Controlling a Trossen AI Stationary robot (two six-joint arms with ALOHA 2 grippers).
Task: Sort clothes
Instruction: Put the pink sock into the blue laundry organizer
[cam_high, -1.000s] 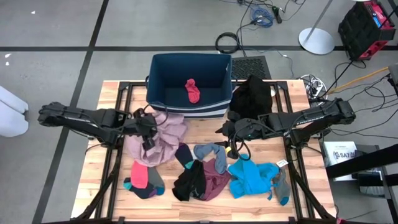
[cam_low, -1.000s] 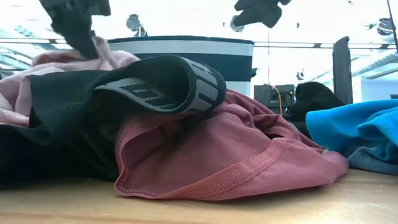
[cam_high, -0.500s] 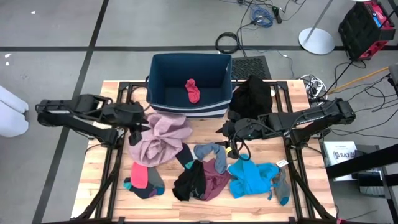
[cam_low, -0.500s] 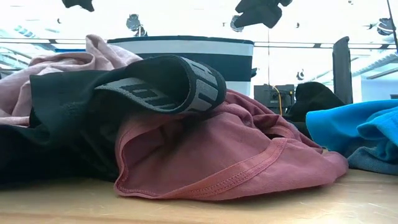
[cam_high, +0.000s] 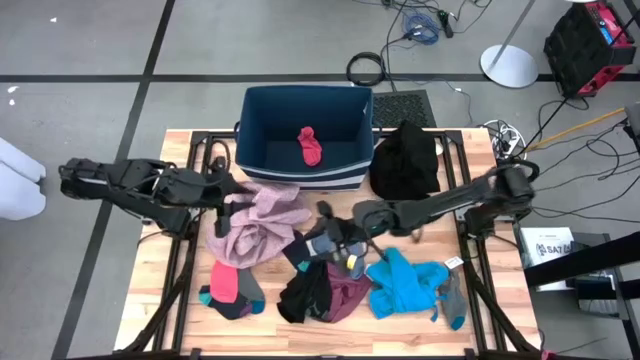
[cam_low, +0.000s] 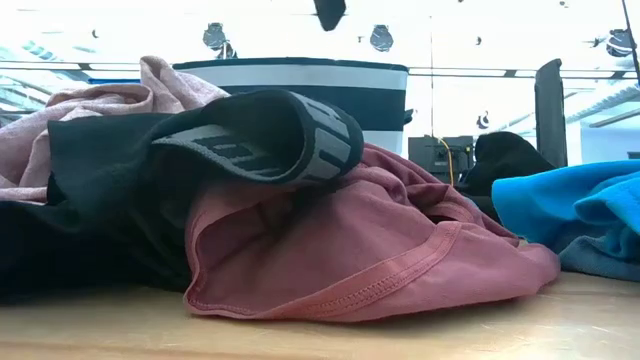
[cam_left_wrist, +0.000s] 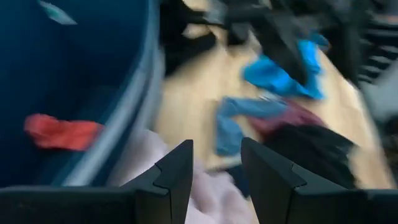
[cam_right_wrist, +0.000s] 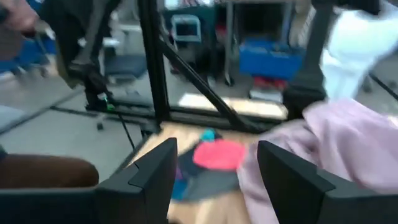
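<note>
A pale pink garment lies bunched on the table in front of the dark blue bin, which holds a red sock. My left gripper is open above the pink garment's left edge, with nothing between its fingers. My right gripper is open above a grey-blue sock at the table's middle. A black garment and a maroon garment lie near the front, a bright blue one lies to their right, and red and teal socks lie at the front left.
Another black garment lies at the back right beside the bin. In the low view the black garment lies over the maroon one close to the camera. Bare wood shows along the table's front edge.
My left gripper has risen off the pink garment and drawn back toward the table's left and far side; the garment now lies more bunched, with a raised fold. My right gripper has swung from beside the back black garment toward the table's left and near side, over the grey-blue sock.
</note>
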